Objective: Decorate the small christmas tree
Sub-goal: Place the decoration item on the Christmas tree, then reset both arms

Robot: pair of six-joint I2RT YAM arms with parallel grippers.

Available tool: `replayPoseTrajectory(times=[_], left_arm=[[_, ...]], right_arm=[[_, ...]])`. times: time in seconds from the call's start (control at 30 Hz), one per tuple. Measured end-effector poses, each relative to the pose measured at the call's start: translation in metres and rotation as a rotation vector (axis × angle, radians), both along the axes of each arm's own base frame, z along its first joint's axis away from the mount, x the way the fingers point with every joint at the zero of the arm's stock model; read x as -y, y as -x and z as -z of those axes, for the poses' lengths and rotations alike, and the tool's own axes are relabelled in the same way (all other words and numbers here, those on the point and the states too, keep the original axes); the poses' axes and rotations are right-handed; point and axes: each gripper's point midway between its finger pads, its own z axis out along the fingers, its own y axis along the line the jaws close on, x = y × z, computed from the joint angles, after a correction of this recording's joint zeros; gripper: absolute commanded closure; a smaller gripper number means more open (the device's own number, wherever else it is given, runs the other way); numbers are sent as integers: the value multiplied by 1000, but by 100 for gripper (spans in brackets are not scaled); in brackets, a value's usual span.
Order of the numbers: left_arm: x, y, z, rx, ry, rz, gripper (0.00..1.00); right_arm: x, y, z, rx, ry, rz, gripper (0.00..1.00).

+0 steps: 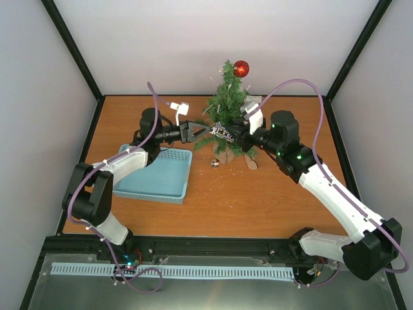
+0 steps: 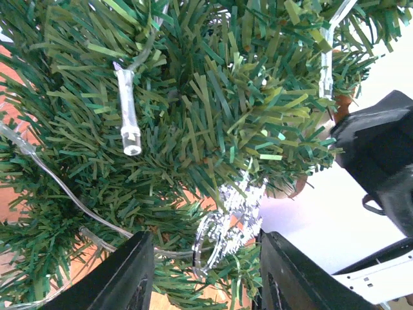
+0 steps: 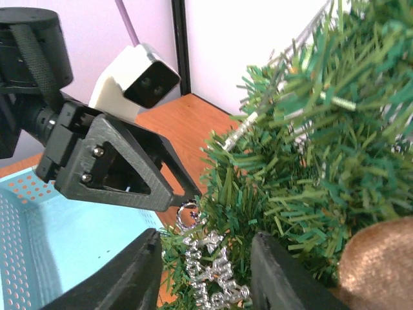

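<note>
On the left of the worktop sits a blue tray. Just to its right, the left gripper reaches into the low branches of the small christmas tree. The tree stands near the far edge of the worktop, about in the middle. A red ball hangs by its top, and a string of little lights runs through its needles. A shiny silver ornament hangs low in the branches, right between the two arms. The left gripper is partly open around it, with a gap on both sides. The right gripper comes in from the right, and it is partly open too, with the same ornament between its fingers. Neither gripper seems to be squeezing it. I think the step now is hanging this ornament on the tree and letting go. It is hard to see if its loop is really hooked on a branch, because the needles hide it. Next, both arms should back out slowly and straight, so they do not pull the ornament off or tip the tree. A small silver bell lies on the worktop near the foot of the tree and may be the next thing to hang.
</note>
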Motion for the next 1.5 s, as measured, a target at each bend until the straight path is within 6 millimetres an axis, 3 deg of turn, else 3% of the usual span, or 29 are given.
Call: replayPoseTrajectory(times=[0.17,0.33,0.43,0.47,0.5,0.53,0.57,0.6,0.63,0.87,1.0,1.13,1.33,1.5], left_arm=[[0,-3,-2,8,-5,-12,52],[0,-3,-2,12,-6,-12,43],[-1,-2,-4,15,-11,-18,38],[-2,-1,-6,18,-14,-24,36],[-3,-1,-8,24,-18,-30,33],[-4,0,-11,29,-25,-39,28],[-6,0,-16,32,-37,-58,21],[-8,0,-22,48,-49,-75,3],[-11,0,-30,66,-61,-96,1],[-45,19,-103,249,-149,-286,0],[-73,43,-125,317,-208,-396,0],[-97,63,-132,329,-258,-489,0],[-129,97,-126,297,-305,-590,0],[-141,123,-102,265,-296,-604,0]], right_arm=[[2,8,-16,30,-27,-12,55],[4,13,-28,53,-44,-16,49],[6,16,-31,54,-51,-17,30],[7,18,-32,55,-53,-17,19],[8,20,-33,52,-56,-16,3],[10,23,-35,49,-59,-15,0],[12,26,-36,41,-63,-12,0],[14,30,-38,45,-62,-11,0],[17,34,-40,43,-65,-6,0],[61,60,-56,-2,-139,166,0],[93,70,-41,-28,-153,309,0],[127,77,-23,-74,-154,471,0],[167,97,-25,-54,-230,629,0],[173,102,0,-98,-248,657,0]])
